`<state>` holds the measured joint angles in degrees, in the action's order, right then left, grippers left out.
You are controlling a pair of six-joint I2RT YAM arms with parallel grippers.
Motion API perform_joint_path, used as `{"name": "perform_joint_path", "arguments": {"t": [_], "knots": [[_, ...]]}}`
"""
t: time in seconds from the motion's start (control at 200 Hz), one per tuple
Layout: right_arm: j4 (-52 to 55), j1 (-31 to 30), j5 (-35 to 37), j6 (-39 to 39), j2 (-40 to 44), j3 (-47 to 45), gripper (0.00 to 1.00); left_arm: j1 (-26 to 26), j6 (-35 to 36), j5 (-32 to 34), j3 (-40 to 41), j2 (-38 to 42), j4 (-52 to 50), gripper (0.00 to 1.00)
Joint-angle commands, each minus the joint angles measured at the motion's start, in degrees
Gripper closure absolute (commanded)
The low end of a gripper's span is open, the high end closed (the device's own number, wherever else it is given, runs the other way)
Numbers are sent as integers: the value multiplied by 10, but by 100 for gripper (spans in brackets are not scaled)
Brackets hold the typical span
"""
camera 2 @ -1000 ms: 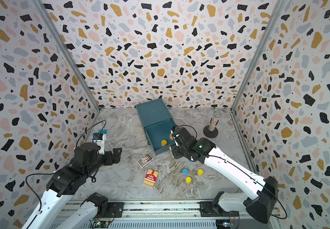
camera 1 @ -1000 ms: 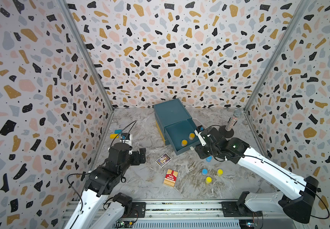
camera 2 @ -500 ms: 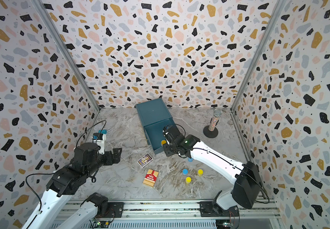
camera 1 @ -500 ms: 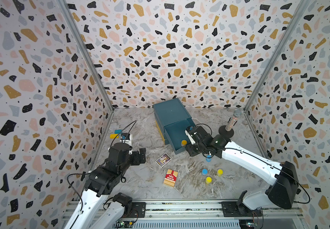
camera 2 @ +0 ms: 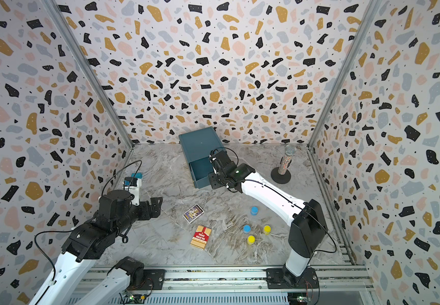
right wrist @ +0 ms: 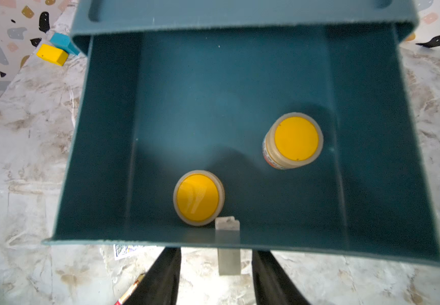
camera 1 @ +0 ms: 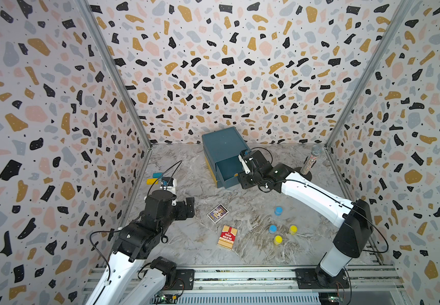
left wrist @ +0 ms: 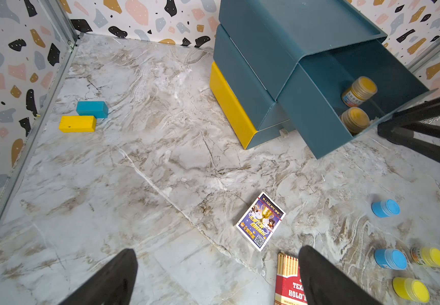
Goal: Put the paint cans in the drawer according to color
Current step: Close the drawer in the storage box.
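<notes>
The teal drawer (camera 1: 224, 144) (camera 2: 197, 142) stands at the back, its top tray pulled out. Two orange-lidded paint cans (right wrist: 294, 140) (right wrist: 199, 198) stand in that tray. My right gripper (right wrist: 216, 254) (camera 1: 241, 182) is open at the tray's front, one finger on each side of the white pull tab (right wrist: 228, 260), touching neither side. On the floor near the front right stand two blue paint cans (camera 1: 278, 210) (camera 1: 273, 228) and two yellow ones (camera 1: 293, 229) (camera 1: 277, 239). My left gripper (left wrist: 217, 252) (camera 1: 187, 208) hangs open and empty above the floor on the left.
A red card box (camera 1: 227, 237) and a purple card pack (camera 1: 217, 213) lie between the arms. A blue block (left wrist: 92, 109) and a yellow block (left wrist: 77, 123) sit by the left wall. A microphone on a round stand (camera 1: 311, 161) is at the back right.
My right gripper has swung left from the tray's right corner to its front middle. The tray's front now sits closer to the box. The left arm has not moved.
</notes>
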<state>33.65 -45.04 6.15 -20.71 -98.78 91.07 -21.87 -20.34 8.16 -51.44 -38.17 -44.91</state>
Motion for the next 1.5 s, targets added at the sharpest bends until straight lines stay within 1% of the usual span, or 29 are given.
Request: {"name": "perform_joint_path", "arguments": {"t": [0.0, 0.235, 0.416, 0.641, 0.831, 1.116, 1.222, 1.317, 1.347, 1.412, 1.492], "knots": [[-30, 10, -8, 4, -20, 43, 52, 2, 4, -3, 4, -1, 20, 2], [-50, 33, -21, -7, -66, 101, 52, 2, 4, -4, 4, -3, 20, 2], [-73, 40, -33, -7, -96, 127, 52, 3, 4, -5, 4, -3, 20, 2], [-116, 42, -40, -15, -106, 125, 52, 3, 3, -4, 4, -2, 21, 2], [-145, 43, -41, -39, -110, 118, 52, 3, 4, -4, 5, -2, 20, 2], [-155, 49, -59, -78, -123, 122, 52, 2, 5, -4, 4, -1, 20, 2], [-174, 51, -61, -92, -97, 86, 52, 3, 4, -4, 4, -1, 21, 2], [-216, 55, -65, -121, -42, 8, 52, 2, 4, -4, 5, 0, 21, 2], [-237, 57, -68, -133, -20, -29, 52, 2, 4, -3, 5, 0, 20, 2], [-280, 68, -77, -179, 20, -106, 53, 2, 4, -4, 5, 0, 21, 2], [-368, 90, -119, -258, 44, -201, 55, 2, 3, -5, 4, 0, 21, 2]]}}
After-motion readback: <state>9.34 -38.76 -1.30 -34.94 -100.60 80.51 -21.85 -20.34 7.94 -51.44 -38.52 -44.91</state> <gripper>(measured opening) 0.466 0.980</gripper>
